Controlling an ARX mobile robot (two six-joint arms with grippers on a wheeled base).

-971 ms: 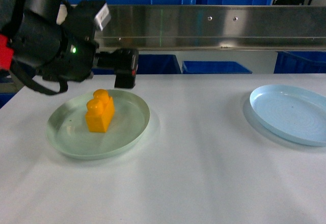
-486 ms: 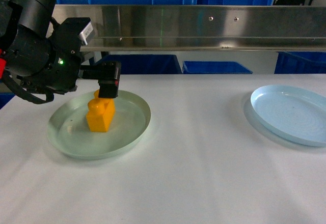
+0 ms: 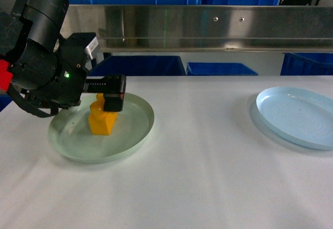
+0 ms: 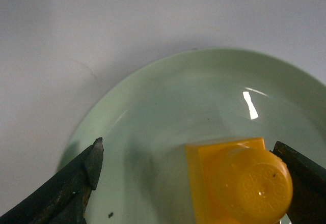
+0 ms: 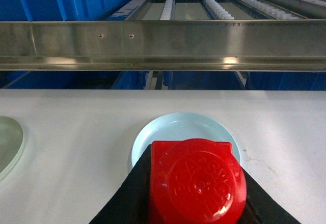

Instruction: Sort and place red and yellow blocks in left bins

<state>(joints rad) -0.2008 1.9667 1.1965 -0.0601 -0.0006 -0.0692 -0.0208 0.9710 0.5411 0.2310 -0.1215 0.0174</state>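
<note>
A yellow block (image 3: 101, 118) stands in the pale green plate (image 3: 132, 135) on the left of the white table. My left gripper (image 3: 113, 98) hangs low over that plate, open. In the left wrist view the yellow block (image 4: 239, 183) sits between the wide-spread fingers of the left gripper (image 4: 191, 155), close against the right fingertip (image 4: 298, 165) and far from the left one. My right gripper (image 5: 195, 170) is shut on a red block (image 5: 196, 183), held up high, short of the light blue plate (image 5: 183, 124). The head view does not show the right gripper or the red block.
The light blue plate (image 3: 296, 115) lies at the table's right side. A steel rail (image 3: 208, 28) runs across behind the table, with blue bins (image 3: 221, 68) beneath and above it. A small white speck (image 3: 71, 131) lies in the green plate.
My left gripper has moved left and down from the plate's far rim and now hangs low over the yellow block. The block and both plates stay where they were.
</note>
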